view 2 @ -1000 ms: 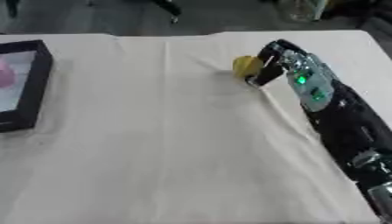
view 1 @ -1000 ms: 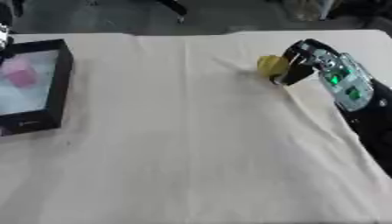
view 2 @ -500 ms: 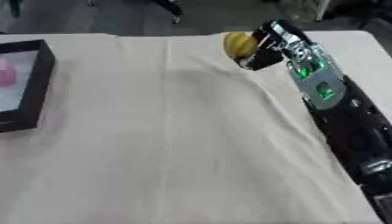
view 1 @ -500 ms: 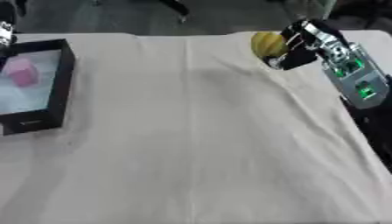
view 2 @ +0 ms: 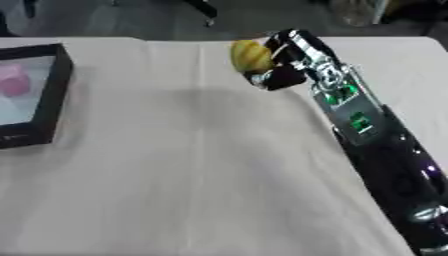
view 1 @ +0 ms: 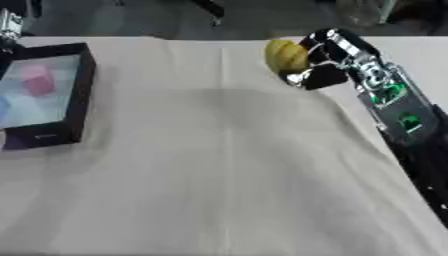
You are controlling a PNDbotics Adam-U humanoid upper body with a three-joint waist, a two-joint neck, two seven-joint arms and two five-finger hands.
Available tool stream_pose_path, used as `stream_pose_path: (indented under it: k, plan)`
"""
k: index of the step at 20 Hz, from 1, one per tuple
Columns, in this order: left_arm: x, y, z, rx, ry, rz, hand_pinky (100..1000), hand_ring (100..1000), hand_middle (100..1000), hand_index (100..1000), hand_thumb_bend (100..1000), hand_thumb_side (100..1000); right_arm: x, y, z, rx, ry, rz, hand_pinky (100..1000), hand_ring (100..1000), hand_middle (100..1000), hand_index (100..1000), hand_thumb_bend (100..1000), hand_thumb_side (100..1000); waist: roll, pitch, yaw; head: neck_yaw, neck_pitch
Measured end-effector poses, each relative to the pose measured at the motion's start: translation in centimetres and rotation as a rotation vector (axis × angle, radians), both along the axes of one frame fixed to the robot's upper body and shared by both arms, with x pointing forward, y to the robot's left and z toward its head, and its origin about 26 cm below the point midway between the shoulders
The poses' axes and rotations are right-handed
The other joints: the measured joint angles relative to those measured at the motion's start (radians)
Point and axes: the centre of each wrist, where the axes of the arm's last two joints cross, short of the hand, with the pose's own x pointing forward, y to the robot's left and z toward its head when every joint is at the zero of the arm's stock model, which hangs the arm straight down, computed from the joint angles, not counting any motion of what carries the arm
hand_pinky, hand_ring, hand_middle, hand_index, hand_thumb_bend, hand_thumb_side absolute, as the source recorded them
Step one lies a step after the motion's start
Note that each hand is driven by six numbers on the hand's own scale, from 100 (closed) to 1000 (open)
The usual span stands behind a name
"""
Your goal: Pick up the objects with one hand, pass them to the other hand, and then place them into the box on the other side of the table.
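Your right hand (view 1: 319,62) is curled round the yellow object (view 1: 285,56) (lemon-like), its long axis running roughly 9 to 3; the black box (view 1: 77,95) sits at 9 o'clock.

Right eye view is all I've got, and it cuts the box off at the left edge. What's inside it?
Observer: The left eye view shows more of the black box; the pink block lies whole in its far half.
Operator: Anything beside it? My right hand holds the yellow object.
Observer: A bluish thing sits at the box's left, cut by the frame; I cannot make it out.
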Motion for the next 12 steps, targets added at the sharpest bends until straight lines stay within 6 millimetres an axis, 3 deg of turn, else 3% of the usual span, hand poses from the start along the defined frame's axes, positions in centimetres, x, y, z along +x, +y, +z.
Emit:
stream_pose_path:
  k: [2,3,4,12]
  plan:
    - [-0.1,0.1,0.7,0.04,0.004,-0.006,678,673,653,795,437,558,-0.5,0.8,-0.1,0.015,-0.014,0.032,778,618,588,574,420,100,0.005,0.0,0.0,0.005,0.0]
    - [-0.2,0.1,1.0,0.062,0.006,-0.01,680,674,649,794,437,554,-0.8,1.3,-0.1,0.021,-0.021,0.048,779,617,587,573,525,100,0.006,0.0,0.0,0.007,0.0]
    - [-0.3,0.1,1.3,0.084,0.009,-0.015,682,674,647,793,436,551,-1.1,1.7,-0.1,0.027,-0.027,0.064,779,616,588,574,421,100,0.006,0.0,0.0,0.009,0.0]
    - [-1.3,-0.7,3.8,0.261,0.05,-0.092,701,687,654,799,444,542,-2.6,4.4,-0.6,0.039,-0.041,0.158,778,613,587,571,420,100,0.01,0.0,0.0,0.025,0.001]
